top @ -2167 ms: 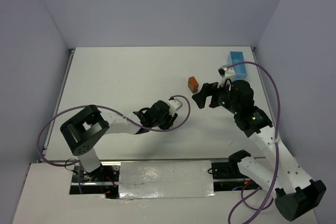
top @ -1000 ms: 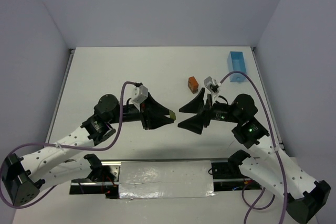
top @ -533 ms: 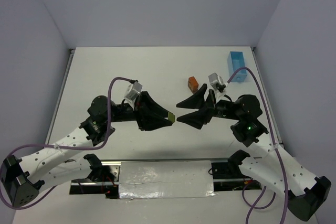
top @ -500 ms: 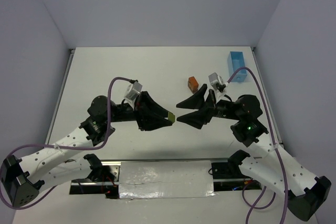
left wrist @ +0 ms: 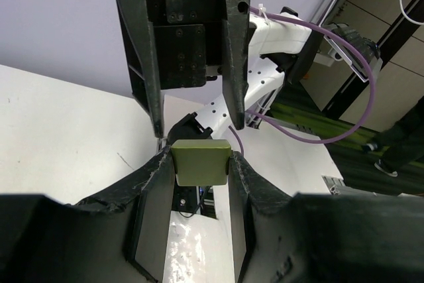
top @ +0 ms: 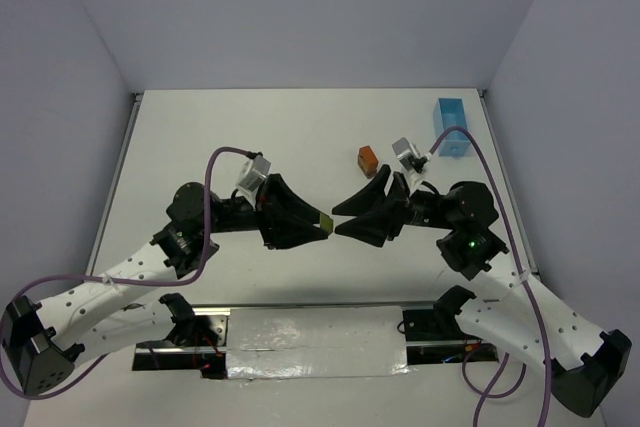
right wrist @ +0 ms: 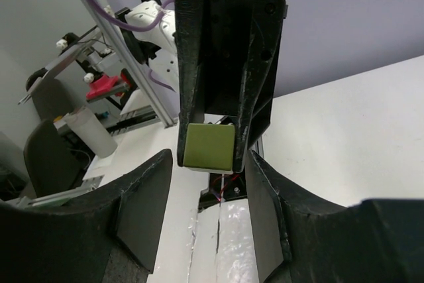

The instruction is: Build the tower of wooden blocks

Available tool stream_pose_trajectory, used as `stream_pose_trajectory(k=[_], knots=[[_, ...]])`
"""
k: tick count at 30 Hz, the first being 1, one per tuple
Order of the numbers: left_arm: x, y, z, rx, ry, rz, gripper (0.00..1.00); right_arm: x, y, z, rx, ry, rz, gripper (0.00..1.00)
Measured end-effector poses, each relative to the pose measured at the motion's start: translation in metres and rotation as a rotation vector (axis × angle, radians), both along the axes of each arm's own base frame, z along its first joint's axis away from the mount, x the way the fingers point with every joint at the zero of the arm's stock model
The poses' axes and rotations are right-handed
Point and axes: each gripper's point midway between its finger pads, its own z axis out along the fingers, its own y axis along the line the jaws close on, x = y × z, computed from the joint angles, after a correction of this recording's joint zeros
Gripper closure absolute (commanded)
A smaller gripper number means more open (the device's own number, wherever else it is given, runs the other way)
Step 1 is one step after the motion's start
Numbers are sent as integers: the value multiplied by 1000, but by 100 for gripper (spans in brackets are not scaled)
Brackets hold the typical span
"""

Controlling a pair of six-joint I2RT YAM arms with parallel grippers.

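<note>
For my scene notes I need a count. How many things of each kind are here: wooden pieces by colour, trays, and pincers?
Olive green block: 1
Orange-red stack: 1 (its blocks are too small to count apart)
Light blue tray: 1
Pincers: 2, the left pincer and the right pincer
Total: 5

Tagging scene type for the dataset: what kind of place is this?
Probably a robotics lab bench cell: a white table boxed in by plain walls, with aluminium framing and an office chair beyond it.
</note>
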Motion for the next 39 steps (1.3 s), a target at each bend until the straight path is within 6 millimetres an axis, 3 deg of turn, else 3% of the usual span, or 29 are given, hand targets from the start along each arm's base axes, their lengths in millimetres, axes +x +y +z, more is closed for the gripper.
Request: stream_pose_trajectory(k=[12, 25, 29, 32, 36, 37, 38, 39], knots=[[3, 1, 0, -1, 1, 13, 100, 0, 2, -1, -1, -7, -9, 45], [3, 3, 3, -7, -4, 16, 100, 0, 11, -10, -25, 5, -4, 51], [4, 4, 3, -6, -4, 19, 100, 2, 11, -9, -23, 1, -12, 59], [4, 4, 3, -7, -4, 21, 100, 2, 11, -9, -22, 1, -16, 82], [5, 4, 3, -7, -3, 24, 100, 3, 11, -9, -21, 1, -19, 89], [5, 4, 3, -7, -3, 24, 94, 3, 11, -9, -21, 1, -19, 100], [5, 4, 2, -6, -2, 25, 89, 3, 11, -9, -21, 1, -18, 100], [5, 4, 2, -3, 1, 27, 74, 3, 11, -9, -22, 2, -19, 100]])
